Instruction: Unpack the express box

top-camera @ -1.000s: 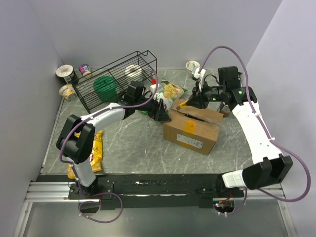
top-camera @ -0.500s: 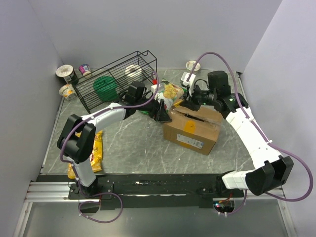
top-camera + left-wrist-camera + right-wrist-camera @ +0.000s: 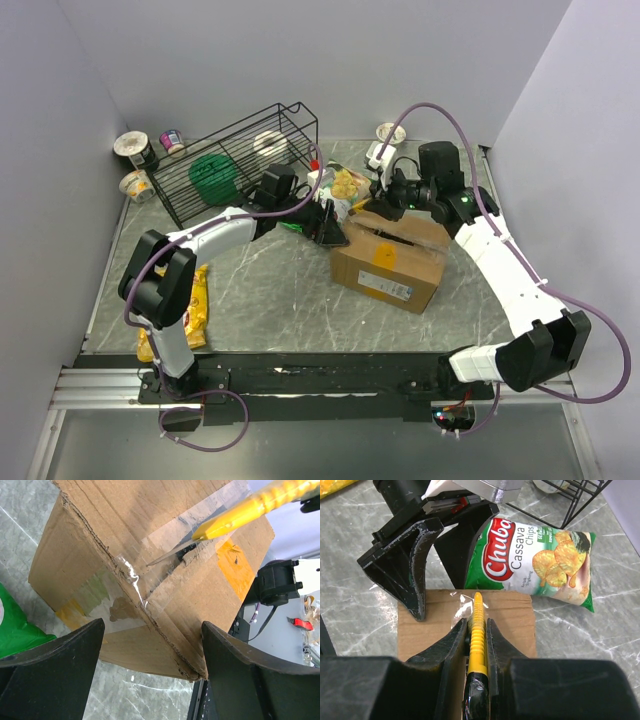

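Left gripper is gaping astride the stiff, probably light express box's graspable corner; right gripper is pinching a knife.

Handle of yellow plastic utility knife cut off at frame edge, above left claw. Far part of brown corrugated cardboard box out of frame. Print on white label unreadable.

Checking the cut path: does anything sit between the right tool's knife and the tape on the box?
Nothing visible. The right tool grips the knife, whose blade tip reaches the tape on the box. The left tool is open at the box's far end; the chip bag lies beyond.
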Controlling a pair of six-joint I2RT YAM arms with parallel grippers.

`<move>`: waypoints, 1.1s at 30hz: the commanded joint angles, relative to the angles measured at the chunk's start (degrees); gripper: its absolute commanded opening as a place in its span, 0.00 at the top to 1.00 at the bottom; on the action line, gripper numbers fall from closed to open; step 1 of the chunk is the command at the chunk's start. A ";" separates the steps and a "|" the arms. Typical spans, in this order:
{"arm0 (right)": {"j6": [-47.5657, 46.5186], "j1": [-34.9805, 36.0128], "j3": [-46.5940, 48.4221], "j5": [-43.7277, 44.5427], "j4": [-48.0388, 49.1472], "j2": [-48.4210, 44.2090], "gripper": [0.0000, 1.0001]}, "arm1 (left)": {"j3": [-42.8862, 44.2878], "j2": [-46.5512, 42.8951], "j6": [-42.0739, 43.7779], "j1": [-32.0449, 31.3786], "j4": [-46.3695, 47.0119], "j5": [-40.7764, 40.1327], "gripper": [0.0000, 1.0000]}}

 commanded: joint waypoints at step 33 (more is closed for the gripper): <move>0.61 3.87 1.65 6.83 -2.37 2.61 1.00 | 2.42 3.41 -0.18 0.50 -0.06 -2.26 0.17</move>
